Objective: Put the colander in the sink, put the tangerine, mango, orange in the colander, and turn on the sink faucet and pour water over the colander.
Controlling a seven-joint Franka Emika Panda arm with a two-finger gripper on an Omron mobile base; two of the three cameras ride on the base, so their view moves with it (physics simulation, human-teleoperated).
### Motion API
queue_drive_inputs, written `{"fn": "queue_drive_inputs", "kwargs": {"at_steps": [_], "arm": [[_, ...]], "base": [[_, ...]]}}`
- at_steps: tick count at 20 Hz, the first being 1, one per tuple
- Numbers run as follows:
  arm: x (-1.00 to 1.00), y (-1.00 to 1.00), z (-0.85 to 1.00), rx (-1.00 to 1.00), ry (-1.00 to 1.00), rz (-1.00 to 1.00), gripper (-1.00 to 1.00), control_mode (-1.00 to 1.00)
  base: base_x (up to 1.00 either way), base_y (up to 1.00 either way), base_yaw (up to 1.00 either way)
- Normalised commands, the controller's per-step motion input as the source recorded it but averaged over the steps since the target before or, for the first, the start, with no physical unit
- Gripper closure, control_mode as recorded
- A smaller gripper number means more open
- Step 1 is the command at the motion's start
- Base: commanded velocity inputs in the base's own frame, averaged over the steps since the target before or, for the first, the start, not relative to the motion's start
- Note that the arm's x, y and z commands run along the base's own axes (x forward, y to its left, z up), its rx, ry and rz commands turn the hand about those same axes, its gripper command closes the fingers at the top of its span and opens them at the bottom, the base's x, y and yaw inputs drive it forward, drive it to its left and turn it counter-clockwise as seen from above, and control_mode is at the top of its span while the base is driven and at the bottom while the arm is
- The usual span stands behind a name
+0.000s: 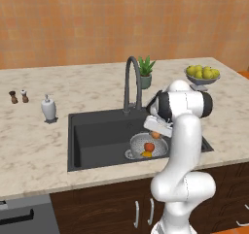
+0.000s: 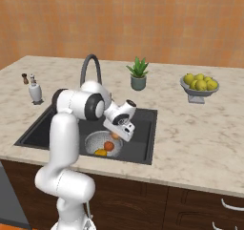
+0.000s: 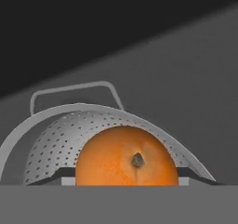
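Jaws grip an orange (image 3: 126, 157) just above the colander (image 1: 142, 144), which sits in the sink (image 1: 95, 136) with two fruits inside. Faucet (image 1: 130, 82) and plant (image 1: 145, 73) stand behind.

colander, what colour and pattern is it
Silvery-white metal, pierced all over with small holes; the colander shows best in the hand view.

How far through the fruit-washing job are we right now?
Done: the pierced silvery metal colander sits in the dark grey-black sink, with a reddish fruit and a yellow-orange one inside. In hand: the gripper holds a round orange fruit over the colander. Left: release it, then open the dark gooseneck faucet; no water runs.
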Motion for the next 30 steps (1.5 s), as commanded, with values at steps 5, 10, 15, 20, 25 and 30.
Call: {"fn": "queue_drive_inputs", "kwargs": {"at_steps": [5,10,15,20,25,30], "arm": [[-0.16,0.21,-0.04,0.00,-0.15,-0.11,-1.00,-1.00],[0.00,0.11,-0.01,0.00,-0.13,-0.13,-1.00,-1.00],[-0.06,-0.03,0.38,0.13,-0.23,-0.11,-1.00,-1.00],[-0.18,-0.09,0.87,0.23,-0.17,-0.10,-1.00,-1.00],[-0.09,-0.01,0.72,0.43,-0.03,-0.12,-1.00,-1.00],[-0.10,-0.09,0.99,0.31,0.13,-0.02,-1.00,-1.00]], "base": [[0.00,0.00,0.00],[0.00,0.00,0.00],[0.00,0.00,0.00],[0.00,0.00,0.00],[0.00,0.00,0.00],[0.00,0.00,0.00]]}}
